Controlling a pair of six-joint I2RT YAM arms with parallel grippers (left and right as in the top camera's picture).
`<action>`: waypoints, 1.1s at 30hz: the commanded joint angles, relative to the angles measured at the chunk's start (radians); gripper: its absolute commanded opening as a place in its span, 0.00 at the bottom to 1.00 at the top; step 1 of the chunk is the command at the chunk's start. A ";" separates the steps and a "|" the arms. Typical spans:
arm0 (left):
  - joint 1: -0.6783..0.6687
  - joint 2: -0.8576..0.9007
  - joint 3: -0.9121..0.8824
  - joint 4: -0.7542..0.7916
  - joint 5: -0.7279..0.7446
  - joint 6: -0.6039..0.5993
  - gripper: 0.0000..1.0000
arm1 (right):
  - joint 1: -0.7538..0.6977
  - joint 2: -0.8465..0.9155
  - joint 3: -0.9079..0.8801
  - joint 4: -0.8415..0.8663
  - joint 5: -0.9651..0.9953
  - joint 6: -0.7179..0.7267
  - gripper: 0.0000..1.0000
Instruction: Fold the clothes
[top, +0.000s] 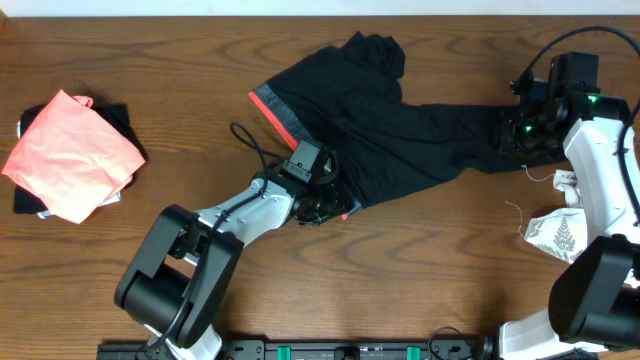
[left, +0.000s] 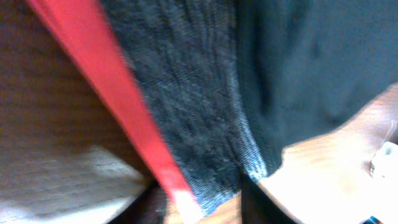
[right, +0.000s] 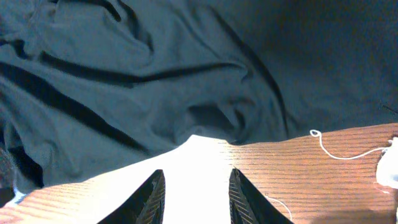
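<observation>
Quick count: two grippers, at least four bits of clothing. Nearest, the left gripper (top: 322, 208) sits on the lower corner of the waistband (top: 285, 120) (wrist view's too blurry, can't tell if it's pinching). One white leaf-print cloth (top: 553, 235) lies front right. Mid-table there's one pair of black leggings (top: 400, 120), rumpled, with the grey, coral-edged waistband at the left. One leg runs rightwards to the right gripper (right: 196, 177), whose fingers stand apart over bare table (top: 430, 260). One coral-pink cloth (top: 70, 150) sits off left, on a black one.
</observation>
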 joint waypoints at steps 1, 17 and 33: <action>-0.001 0.031 -0.021 -0.006 -0.024 -0.006 0.21 | 0.010 0.007 -0.003 -0.002 0.008 -0.008 0.33; 0.077 -0.148 -0.021 -0.133 -0.180 0.076 0.06 | 0.014 0.007 -0.003 -0.006 0.009 -0.008 0.33; 0.298 -0.370 -0.021 -0.475 -0.455 0.135 0.06 | 0.014 0.007 -0.003 -0.042 0.012 -0.008 0.34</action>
